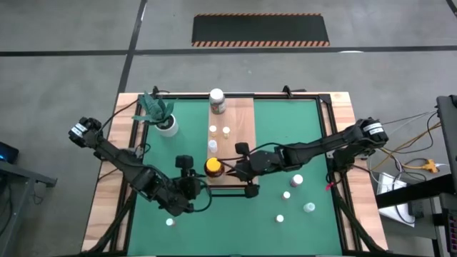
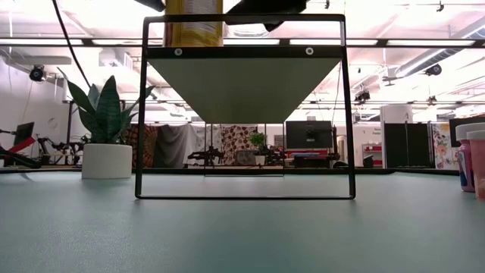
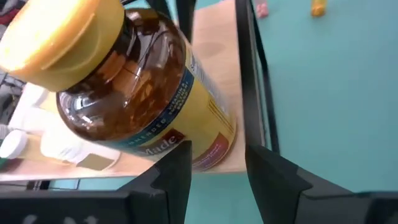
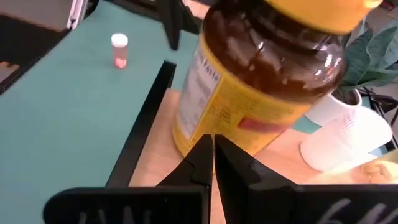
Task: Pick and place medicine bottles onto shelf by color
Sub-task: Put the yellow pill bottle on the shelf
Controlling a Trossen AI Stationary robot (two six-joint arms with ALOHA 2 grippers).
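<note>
Standing on the shelf's (image 1: 239,139) near end, the amber jar (image 1: 213,168) sits between both grippers. Left gripper (image 1: 191,176) has its fingers apart beside the jar, not gripping; right gripper (image 1: 234,170) is closed and empty, tips just at the jar's base. Small bottles (image 1: 213,145) stand farther along the board (a white-lidded jar (image 1: 217,101) at its far end), others (image 1: 297,181) lie scattered on the mat (image 1: 285,128), and a plant pot (image 1: 167,125) stands nearby.

one amber jar (image 1: 213,167), one white-lidded jar (image 1: 216,95), one shelf (image 1: 239,118), one potted plant (image 1: 163,114), two grippers
</note>
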